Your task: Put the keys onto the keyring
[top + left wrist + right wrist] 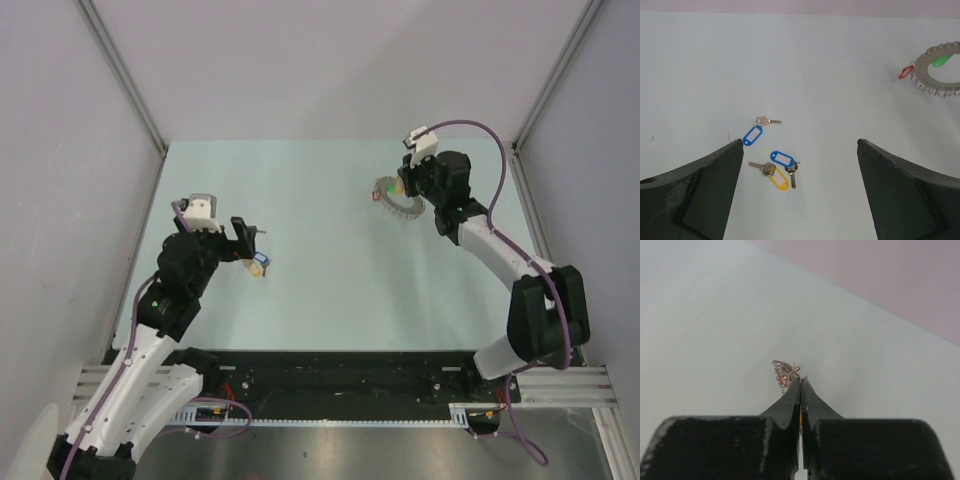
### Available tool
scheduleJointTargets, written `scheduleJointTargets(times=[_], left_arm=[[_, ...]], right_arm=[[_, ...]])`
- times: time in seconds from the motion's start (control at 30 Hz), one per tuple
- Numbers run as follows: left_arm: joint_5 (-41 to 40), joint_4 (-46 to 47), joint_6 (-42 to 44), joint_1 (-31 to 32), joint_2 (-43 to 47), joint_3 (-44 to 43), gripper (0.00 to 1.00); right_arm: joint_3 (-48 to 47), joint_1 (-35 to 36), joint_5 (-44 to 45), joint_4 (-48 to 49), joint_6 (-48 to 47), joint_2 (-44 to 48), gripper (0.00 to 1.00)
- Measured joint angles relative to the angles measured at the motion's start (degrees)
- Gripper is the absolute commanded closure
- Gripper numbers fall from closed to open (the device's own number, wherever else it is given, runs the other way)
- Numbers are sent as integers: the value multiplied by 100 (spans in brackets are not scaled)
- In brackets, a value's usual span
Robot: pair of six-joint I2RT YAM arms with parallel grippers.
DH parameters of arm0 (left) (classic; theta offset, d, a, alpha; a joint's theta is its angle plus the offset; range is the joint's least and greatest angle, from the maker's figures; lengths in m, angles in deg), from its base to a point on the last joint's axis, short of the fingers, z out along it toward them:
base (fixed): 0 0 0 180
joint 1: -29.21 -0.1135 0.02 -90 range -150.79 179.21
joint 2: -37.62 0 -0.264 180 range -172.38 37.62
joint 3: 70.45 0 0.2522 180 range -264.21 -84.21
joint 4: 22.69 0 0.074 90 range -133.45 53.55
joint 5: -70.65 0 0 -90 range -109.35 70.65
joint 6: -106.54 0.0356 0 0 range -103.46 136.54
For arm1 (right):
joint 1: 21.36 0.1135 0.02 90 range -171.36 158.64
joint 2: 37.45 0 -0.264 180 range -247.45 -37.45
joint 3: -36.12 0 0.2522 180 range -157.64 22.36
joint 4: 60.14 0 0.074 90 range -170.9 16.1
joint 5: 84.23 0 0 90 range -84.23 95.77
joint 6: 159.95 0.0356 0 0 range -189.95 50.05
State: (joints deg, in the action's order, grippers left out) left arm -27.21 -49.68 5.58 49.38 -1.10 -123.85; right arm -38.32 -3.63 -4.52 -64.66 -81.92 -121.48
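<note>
Overhead, the left gripper (pixel 247 240) hangs above the table (pixel 320 130) at the left, jaws spread wide and holding nothing. The keys (pixel 260 266) lie just below it in a small cluster. Far right, the right gripper (pixel 403 186) pinches the edge of the keyring (pixel 407 209), which hangs above the table well apart from the keys.

Left wrist view: 3 loose keys lie between the 2 spread fingers (pixel 695 195). 2 have blue tags (pixel 753 135) and 1 has a yellow tag (pixel 779 180). The keyring shows at the top right with red and green tags.

Right wrist view: jaws pressed together, with a thin yellow sliver pinched in the seam. Wire loops and a red tag (pixel 784 380) of the keyring poke out at the tips.
</note>
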Motion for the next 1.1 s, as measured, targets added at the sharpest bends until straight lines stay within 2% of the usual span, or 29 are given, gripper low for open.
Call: scheduleJointTargets(times=[0.2, 0.5, 0.7, 0.9, 1.1], left_arm=[[-470, -66, 149, -4, 295, -2, 0], [-752, -107, 256, -7, 496, 15, 0], [-761, -109, 260, -7, 590, 33, 1], [-758, -109, 260, -7, 704, 44, 0], [-752, -107, 256, -7, 870, 57, 0]], right_arm=[[-382, -522, 74, 1036, 214, -977, 93], [-175, -592, -437, 1189, 664, -1644, 96], [820, -160, -455, 1113, 1034, -1462, 96], [1941, 435, -348, 1078, 1526, -629, 92], [2470, 881, -146, 1003, 1926, 282, 71]])
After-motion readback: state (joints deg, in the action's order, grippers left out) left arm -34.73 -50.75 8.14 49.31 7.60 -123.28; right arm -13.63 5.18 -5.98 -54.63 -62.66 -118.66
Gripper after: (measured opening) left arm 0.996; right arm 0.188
